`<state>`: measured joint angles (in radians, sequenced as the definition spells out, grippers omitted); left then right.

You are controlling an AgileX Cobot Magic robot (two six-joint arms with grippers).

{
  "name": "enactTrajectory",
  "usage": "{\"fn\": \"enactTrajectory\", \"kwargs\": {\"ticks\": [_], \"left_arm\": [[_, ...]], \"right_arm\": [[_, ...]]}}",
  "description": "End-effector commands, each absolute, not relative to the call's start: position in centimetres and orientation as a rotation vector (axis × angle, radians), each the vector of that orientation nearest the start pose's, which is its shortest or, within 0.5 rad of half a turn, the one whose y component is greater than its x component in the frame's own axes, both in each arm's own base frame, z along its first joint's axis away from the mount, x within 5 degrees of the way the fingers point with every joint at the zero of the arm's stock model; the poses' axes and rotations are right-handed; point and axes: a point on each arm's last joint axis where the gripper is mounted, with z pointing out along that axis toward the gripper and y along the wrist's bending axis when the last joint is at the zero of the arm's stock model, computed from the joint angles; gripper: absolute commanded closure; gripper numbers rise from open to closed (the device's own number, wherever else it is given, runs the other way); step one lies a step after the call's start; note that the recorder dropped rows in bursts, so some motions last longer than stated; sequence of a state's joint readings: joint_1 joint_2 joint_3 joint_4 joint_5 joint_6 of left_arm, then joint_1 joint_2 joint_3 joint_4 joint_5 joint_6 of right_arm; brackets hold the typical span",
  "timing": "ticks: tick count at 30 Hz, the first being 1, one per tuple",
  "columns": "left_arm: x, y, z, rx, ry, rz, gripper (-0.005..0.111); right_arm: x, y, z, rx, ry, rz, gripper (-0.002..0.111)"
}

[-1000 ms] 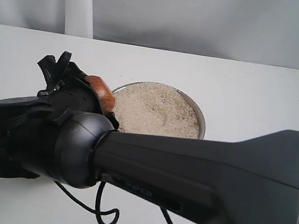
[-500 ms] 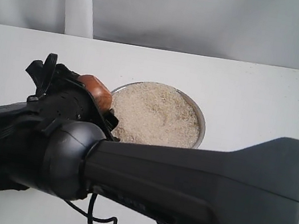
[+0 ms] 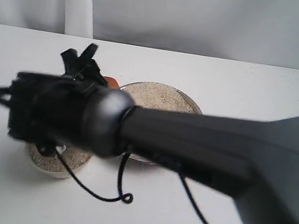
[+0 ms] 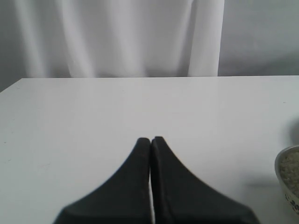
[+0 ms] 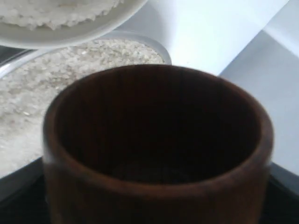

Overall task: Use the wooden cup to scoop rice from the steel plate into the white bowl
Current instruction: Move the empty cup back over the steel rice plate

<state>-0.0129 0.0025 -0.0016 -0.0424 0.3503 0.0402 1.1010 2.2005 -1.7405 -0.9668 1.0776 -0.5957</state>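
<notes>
Reddish-brown wood fills the right wrist view: the wooden cup [image 5: 154,154] is clasped by the right gripper [image 3: 83,62], which is reached across to the left half of the bench [image 3: 246,88]. The cup's dark inside is seen bare of grains. Most of the rice [image 3: 161,95] is heaped on the steel plate [image 5: 158,46] at mid-bench. Some is already held in the white bowl [image 3: 52,169], set near the plate toward the near left corner. The left gripper [image 4: 150,140] is pressed closed on nothing. A pour is judged complete. Next, the cup must be carried over the plate, tipped and driven rim-first into the heap.
</notes>
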Motion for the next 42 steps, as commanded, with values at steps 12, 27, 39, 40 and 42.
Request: {"fn": "enactTrajectory", "kwargs": {"ticks": [12,27,39,40,42], "left_arm": [[5.3,-0.2,18.2,0.021,1.828,-0.026,0.107],[5.3,-0.2,18.2,0.021,1.828,-0.026,0.107],[5.3,-0.2,18.2,0.021,1.828,-0.026,0.107],[5.3,-0.2,18.2,0.021,1.828,-0.026,0.107],[5.3,-0.2,18.2,0.021,1.828,-0.026,0.107]], "right_arm": [[34.9,26.8,28.5,-1.749,1.898,-0.489,0.108],[39.6,22.1,21.6,-1.965,2.052,-0.809,0.108],[41.0,21.4,15.7,-2.203,1.989,-1.121,0.108],[41.0,21.5,15.4,-2.21,1.987,-1.114,0.108],[40.9,21.9,15.2,-2.22,1.969,-1.112,0.108]]}}
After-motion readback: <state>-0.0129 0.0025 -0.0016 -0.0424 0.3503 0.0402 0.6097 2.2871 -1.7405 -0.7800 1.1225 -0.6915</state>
